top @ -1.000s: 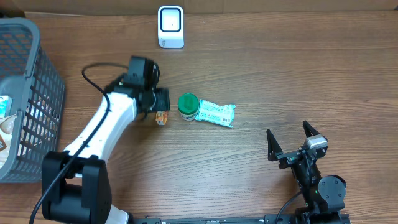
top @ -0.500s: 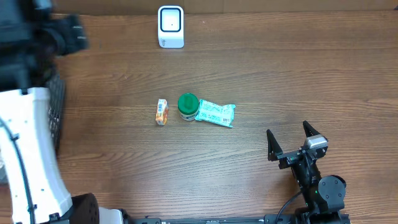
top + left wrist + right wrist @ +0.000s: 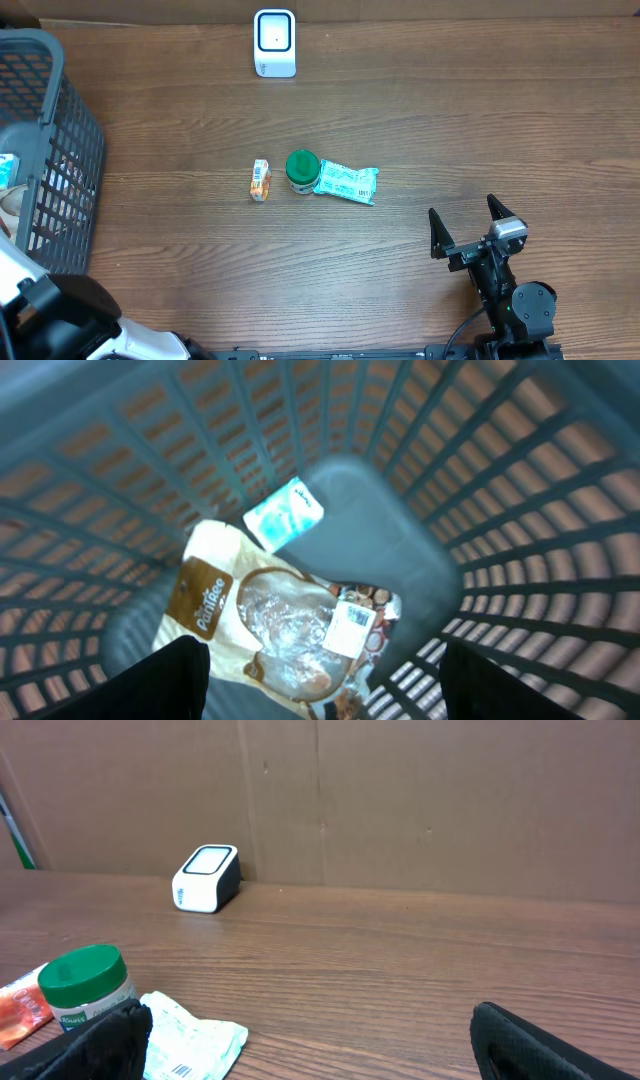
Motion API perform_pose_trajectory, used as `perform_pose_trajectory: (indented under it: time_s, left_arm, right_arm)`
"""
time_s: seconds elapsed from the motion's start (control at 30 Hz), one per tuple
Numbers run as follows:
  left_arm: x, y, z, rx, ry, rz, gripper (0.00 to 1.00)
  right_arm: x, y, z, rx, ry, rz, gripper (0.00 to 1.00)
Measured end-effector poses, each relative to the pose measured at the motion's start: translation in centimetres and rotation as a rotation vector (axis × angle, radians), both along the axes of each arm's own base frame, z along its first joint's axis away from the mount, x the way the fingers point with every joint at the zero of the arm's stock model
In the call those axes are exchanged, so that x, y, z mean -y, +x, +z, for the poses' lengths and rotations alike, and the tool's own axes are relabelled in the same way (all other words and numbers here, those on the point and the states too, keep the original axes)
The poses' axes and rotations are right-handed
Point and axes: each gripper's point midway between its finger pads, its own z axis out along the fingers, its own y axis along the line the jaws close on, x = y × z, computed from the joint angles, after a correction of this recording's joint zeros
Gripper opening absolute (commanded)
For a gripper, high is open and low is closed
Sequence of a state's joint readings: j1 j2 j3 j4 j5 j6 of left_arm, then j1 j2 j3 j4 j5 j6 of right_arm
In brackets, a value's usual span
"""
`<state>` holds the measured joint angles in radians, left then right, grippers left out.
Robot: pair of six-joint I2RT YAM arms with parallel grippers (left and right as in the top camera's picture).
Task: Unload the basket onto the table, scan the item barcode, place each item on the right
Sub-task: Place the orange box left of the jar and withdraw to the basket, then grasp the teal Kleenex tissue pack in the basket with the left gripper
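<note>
The left pincer hangs over the basket, fingers spread wide with nothing between them. Directly below lie a beige snack bag and a small blue packet, both untouched. The right pincer stands wide open and empty, well apart from the green-lidded jar, the orange packet and the scanner.

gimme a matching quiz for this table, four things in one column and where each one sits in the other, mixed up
1 scanner
2 jar
3 wrapper
4 cream bag

a in the basket
b middle of the row of three
c alone at the table's far edge
d end of the row nearest the right gripper

Pairs: 1-c, 2-b, 3-d, 4-a
</note>
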<state>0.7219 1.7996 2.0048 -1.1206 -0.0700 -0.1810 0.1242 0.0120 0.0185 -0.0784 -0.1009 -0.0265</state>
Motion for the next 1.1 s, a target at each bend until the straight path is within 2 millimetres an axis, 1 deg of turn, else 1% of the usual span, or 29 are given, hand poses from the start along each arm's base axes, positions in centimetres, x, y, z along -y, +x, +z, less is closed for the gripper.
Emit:
perform_pose_trajectory:
  time_s: [0.07, 0.1, 0.13, 0.2, 0.27, 0.33, 0.47, 0.53, 0.63, 0.7, 0.8, 0.87, 0.97, 1.1]
  left_arm:
    - [-0.4, 0.5, -1.5, -0.012, -0.013, -0.002, 0.76]
    - [-0.9, 1.1, -3.1, -0.017, -0.018, -0.003, 0.76]
    - [-1.2, 1.4, -4.2, -0.021, -0.017, -0.003, 0.77]
    - [-1.9, 1.6, -5.7, -0.035, 0.001, 0.004, 0.78]
    - [-2.8, 1.8, -7.0, -0.053, 0.041, 0.004, 0.79]
    - [-3.5, 2.1, -7.8, -0.059, 0.087, -0.010, 0.81]
    - [-4.3, 2.5, -9.8, -0.091, 0.159, -0.073, 0.85]
    - [-4.7, 2.8, -10.7, -0.115, 0.204, -0.125, 0.85]
    - [-5.0, 3.1, -12.3, -0.168, 0.234, -0.193, 0.84]
    - [-5.3, 3.5, -13.4, -0.197, 0.247, -0.229, 0.81]
    - [-5.9, 4.1, -16.0, -0.258, 0.263, -0.303, 0.77]
    - [-6.2, 4.4, -17.3, -0.288, 0.273, -0.343, 0.76]
    - [-6.6, 4.9, -18.4, -0.310, 0.291, -0.373, 0.72]
    - [-7.4, 5.2, -19.3, -0.315, 0.315, -0.380, 0.68]
  right_arm:
    - [0.0, 0.0, 0.0, 0.000, 0.000, 0.000, 1.00]
    - [0.0, 0.0, 0.0, 0.000, 0.000, 0.000, 1.00]
    - [0.0, 0.0, 0.0, 0.000, 0.000, 0.000, 1.00]
    - [0.0, 0.0, 0.0, -0.001, 0.000, 0.000, 1.00]
    - [0.0, 0.0, 0.0, 0.000, 0.001, 0.000, 1.00]
    - [0.0, 0.0, 0.0, 0.000, 0.000, 0.000, 1.00]
    - [0.0, 0.0, 0.0, 0.000, 0.000, 0.000, 1.00]
    - [0.0, 0.0, 0.0, -0.001, 0.000, 0.000, 1.00]
    - [0.0, 0.0, 0.0, -0.001, 0.001, 0.001, 1.00]
    - [0.0, 0.0, 0.0, -0.001, 0.000, 0.000, 1.00]
    - [0.0, 0.0, 0.0, 0.000, 0.000, 0.001, 1.00]
    - [0.0, 0.0, 0.0, 0.000, 0.000, 0.000, 1.00]
    - [0.0, 0.0, 0.0, -0.001, 0.000, 0.000, 1.00]
    - [0.0, 0.0, 0.0, 0.000, 0.000, 0.000, 1.00]
